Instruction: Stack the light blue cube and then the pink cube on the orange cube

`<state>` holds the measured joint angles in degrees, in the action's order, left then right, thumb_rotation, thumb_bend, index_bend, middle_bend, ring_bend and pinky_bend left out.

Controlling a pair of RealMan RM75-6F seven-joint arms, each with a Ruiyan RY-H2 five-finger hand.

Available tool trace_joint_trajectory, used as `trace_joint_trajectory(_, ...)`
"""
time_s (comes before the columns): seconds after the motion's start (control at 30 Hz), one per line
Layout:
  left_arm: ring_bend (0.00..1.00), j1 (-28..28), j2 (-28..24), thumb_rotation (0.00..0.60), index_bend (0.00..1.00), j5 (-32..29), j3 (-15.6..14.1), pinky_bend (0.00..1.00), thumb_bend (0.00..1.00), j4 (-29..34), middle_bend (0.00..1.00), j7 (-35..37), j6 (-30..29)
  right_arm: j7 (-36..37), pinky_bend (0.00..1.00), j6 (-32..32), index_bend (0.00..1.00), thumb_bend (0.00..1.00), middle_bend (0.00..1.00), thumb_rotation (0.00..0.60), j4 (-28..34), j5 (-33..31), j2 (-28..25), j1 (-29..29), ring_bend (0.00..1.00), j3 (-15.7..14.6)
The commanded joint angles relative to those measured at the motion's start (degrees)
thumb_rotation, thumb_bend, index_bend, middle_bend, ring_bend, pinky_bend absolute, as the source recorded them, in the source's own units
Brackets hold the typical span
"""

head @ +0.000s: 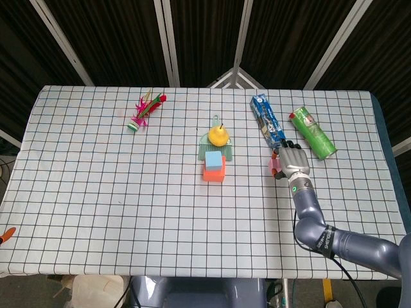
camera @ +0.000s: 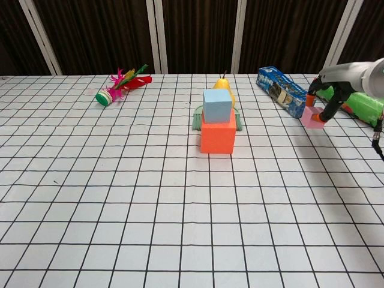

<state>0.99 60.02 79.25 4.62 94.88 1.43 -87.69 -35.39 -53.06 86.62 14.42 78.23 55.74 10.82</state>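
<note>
- I had the right hand (camera: 327,96) over the right side of the checked table (head: 96,192), with its fingers (camera: 334,107) pinching the pink cube (camera: 312,118) from both sides, orange fingertips on the cube's flanks.
- In the chest view the pink cube hung clear of the cloth, slightly tilted, just in front of the blue snack packet (camera: 283,90) (in the head view only a sliver of pink showed at the hand's left edge (head: 273,166)).
- The light blue cube (camera: 217,105) sat on top of the orange cube (camera: 218,135) near the middle of the table, the two touching and roughly square to each other.
- The pink cube was well apart from that stack, off to its right.
- Directly behind the stack I saw a yellow pear (head: 218,134) resting on a small green brush (head: 215,151), the brush's bristled edge just beside the orange cube.
- A green bottle (head: 313,133) lay on its side to the right of the snack packet, partly behind my hand in the chest view.
- A pink and green feathered shuttlecock (head: 144,110) lay far off toward the table's back left.
- I could see only an orange fingertip of the left hand, at the left edge of the head view.
</note>
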Motion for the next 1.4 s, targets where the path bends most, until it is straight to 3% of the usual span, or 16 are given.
trace_joint_trajectory(0.03, 0.00, 0.0, -0.1, 0.600, 0.16, 0.2, 0.0, 0.00, 0.16, -0.1, 0.00, 0.4, 0.1, -2.0, 0.09, -3.6, 0.49, 0.50, 0.06, 0.600, 4.0, -0.2, -2.3, 1.5, 0.02, 1.6)
trace_joint_trajectory(0.3, 0.00, 0.1, -0.6, 0.600, 0.16, 0.7, -0.3, 0.00, 0.16, -0.4, 0.00, 2.1, 0.1, -8.8, 0.09, -11.7, 0.49, 0.50, 0.06, 0.600, 11.6, -5.6, -5.5, 5.8, 0.02, 5.1)
trace_joint_trajectory(0.63, 0.00, 0.3, -1.4, 0.600, 0.16, 1.1, -0.5, 0.00, 0.16, -1.3, 0.00, 4.9, 0.1, -16.9, 0.09, -21.4, 0.49, 0.50, 0.06, 0.600, 15.3, -14.9, -2.6, 11.7, 0.02, 9.5)
trace_joint_trajectory(1.03, 0.00, 0.6, -1.9, 0.600, 0.16, 2.2, -0.8, 0.00, 0.16, -2.0, 0.00, 7.3, -0.4, -19.0, 0.09, -24.4, 0.49, 0.50, 0.06, 0.600, 15.8, -18.0, 1.8, 14.5, 0.03, 13.2)
trace_joint_trajectory(1.4, 0.00, 0.8, -2.1, 0.600, 0.16, 2.4, -0.8, 0.00, 0.16, -2.3, 0.00, 8.2, -0.8, -20.7, 0.09, -23.8, 0.49, 0.50, 0.06, 0.600, 12.2, -18.6, 5.4, 16.3, 0.03, 14.8)
